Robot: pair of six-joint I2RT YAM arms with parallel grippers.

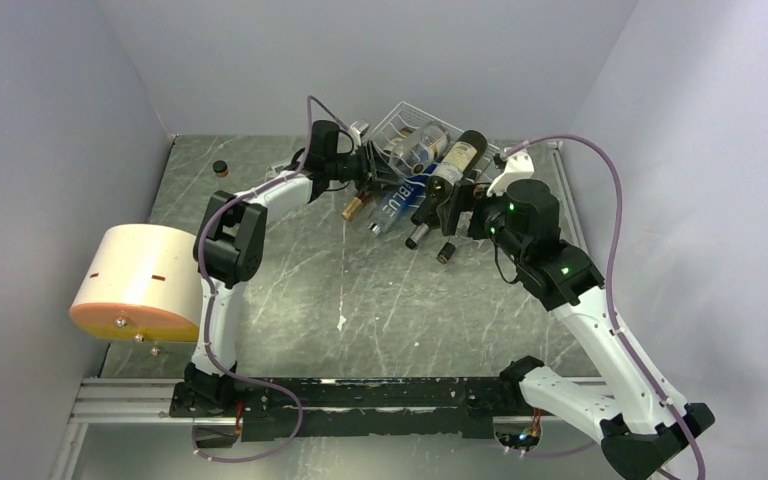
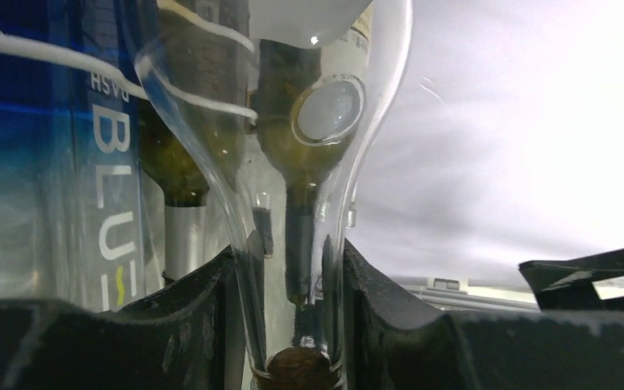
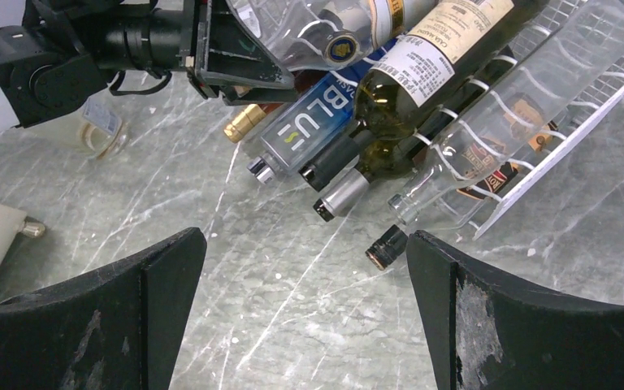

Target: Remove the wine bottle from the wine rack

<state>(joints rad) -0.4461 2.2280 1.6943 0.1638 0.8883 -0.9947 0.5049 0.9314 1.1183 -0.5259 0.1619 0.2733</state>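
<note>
Clear-glass wine bottle (image 2: 286, 236) lies on the white wine rack (image 1: 397, 118) among other bottles (image 3: 313, 122), its neck pinched in my left gripper (image 2: 290, 325). My right gripper (image 3: 301, 244) hangs spread above the table (image 3: 292, 333).

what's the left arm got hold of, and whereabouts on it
The left fingers grip the clear glass wine bottle by its neck, near the stoppered mouth. The right fingers hold nothing.

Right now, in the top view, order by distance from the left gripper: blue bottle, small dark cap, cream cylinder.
1. blue bottle, just beside the left gripper.
2. small dark cap, back left corner.
3. cream cylinder, left edge, nearer the bases.
</note>
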